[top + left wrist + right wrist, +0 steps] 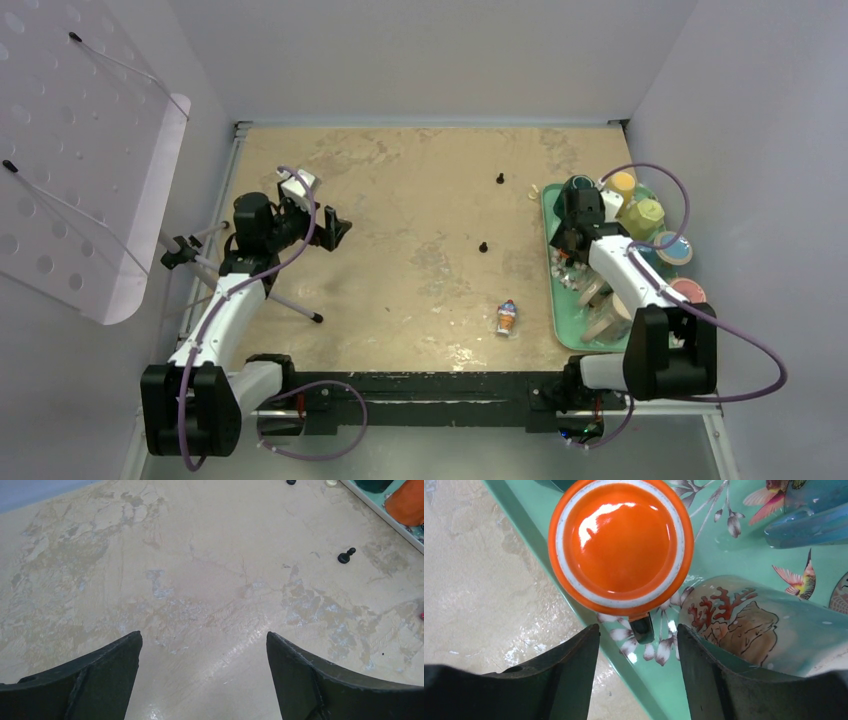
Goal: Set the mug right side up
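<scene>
Two arms worked at opposite sides of the counter (400,200), and only the right one was near the mug. The orange mug (619,545) stood upside down on the green floral tray (531,525) at the counter's right edge, close to the tray's rim, its glossy base with a pale ring facing up toward the wrist camera. Its handle (642,629) pointed at the right gripper (638,628), whose jaws were spread apart above the tray, one dark finger (574,665) to either side of the handle in the wrist view; whether they touched the mug could not be told. Just beside the mug lay a pale vessel printed with red coral (749,620), and a blue glass piece (809,520) sat farther in on the tray. Well apart on the left, the left gripper (202,640) hung over bare, stained counter with its jaws wide and nothing between them. One black pawn (346,556) stood on the counter ahead of it, a second pawn (499,179) farther back, and a small ice-cream toy (507,318) lay near the front edge.
</scene>
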Available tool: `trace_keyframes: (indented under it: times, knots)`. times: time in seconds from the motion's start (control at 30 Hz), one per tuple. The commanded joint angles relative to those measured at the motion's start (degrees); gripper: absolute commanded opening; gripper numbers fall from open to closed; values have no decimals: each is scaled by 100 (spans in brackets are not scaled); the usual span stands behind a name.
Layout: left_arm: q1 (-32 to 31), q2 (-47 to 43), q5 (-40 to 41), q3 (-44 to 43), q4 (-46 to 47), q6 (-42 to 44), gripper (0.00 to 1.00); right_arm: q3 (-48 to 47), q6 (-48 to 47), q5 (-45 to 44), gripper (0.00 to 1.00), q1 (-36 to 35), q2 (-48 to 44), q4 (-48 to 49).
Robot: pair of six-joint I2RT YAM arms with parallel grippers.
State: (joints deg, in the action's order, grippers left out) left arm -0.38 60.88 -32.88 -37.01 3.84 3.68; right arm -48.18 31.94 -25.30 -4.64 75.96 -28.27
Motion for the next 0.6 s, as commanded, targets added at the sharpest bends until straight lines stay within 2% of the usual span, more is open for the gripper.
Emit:
trace_keyframes:
  times: [0.0,0.23,0.33,0.4,0.47,0.57]
  knots:
    - [35,-168,-237,-139,96,-98,97,158,-91,253,59,279,115,405]
    - [29,-175,-266,-202,-17,-46,96,253,-369,479,48,440,321,835]
    - [29,-178,-316,-284,-175,28,96,247,-508,659,32,438,319,951]
    - [29,-190,-387,-434,-520,136,95,259,-604,684,14,439,243,1010]
    - [31,-186,-500,-681,-1059,351,95,237,-767,637,0,434,69,1054]
    - [34,-156,-702,-1254,-2113,618,93,78,-972,873,0,406,-428,991]
